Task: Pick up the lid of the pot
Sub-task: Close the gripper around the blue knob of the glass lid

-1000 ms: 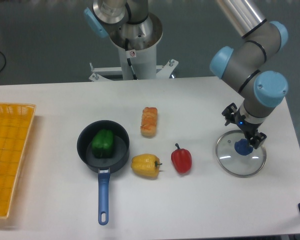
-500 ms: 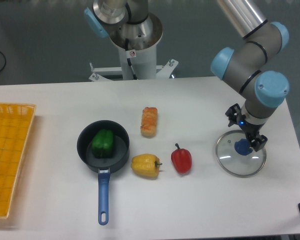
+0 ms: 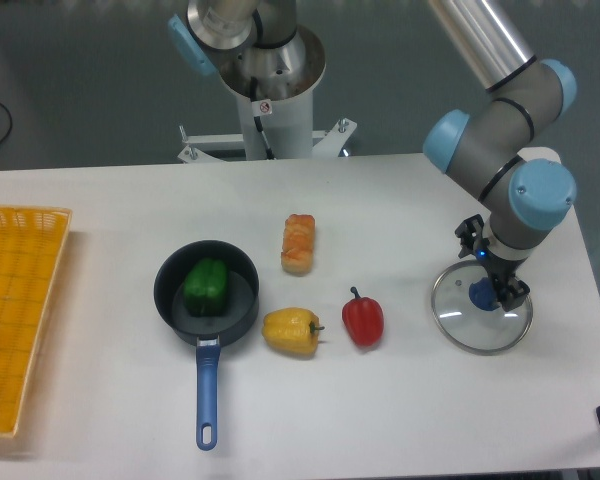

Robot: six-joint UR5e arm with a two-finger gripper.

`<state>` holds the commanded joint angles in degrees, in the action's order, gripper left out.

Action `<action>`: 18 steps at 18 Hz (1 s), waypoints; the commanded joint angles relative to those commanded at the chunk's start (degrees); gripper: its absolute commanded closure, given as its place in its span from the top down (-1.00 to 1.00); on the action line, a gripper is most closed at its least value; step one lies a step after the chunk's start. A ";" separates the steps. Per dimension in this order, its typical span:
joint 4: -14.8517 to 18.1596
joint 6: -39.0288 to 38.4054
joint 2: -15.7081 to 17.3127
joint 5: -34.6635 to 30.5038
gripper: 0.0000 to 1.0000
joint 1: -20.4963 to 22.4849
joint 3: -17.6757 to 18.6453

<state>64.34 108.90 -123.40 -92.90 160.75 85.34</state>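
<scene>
Camera view shows the gripper (image 3: 492,262) with its 2 fingers spread apart, by the blue knob (image 3: 483,294) of the pot lid (image 3: 462,325). The pot lid lies flat on the white table (image 3: 110,400), well apart from the black pan (image 3: 236,300), where 1 green pepper (image 3: 206,286) sits. Between them are 1 red pepper (image 3: 363,321) and 1 yellow pepper (image 3: 290,331).

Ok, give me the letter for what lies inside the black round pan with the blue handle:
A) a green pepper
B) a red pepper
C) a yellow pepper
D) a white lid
A: the green pepper lies within the rim of the black round pan.
</scene>
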 joint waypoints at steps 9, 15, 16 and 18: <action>-1.14 0.09 -2.02 0.00 1.00 -0.62 -2.46; -1.49 0.18 -3.08 0.00 1.00 -0.62 -2.81; -1.49 0.18 -3.17 0.00 1.00 -0.62 -2.81; -1.49 0.09 -3.34 0.00 0.99 -0.70 -2.73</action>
<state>62.84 108.99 -126.74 -92.90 160.05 82.62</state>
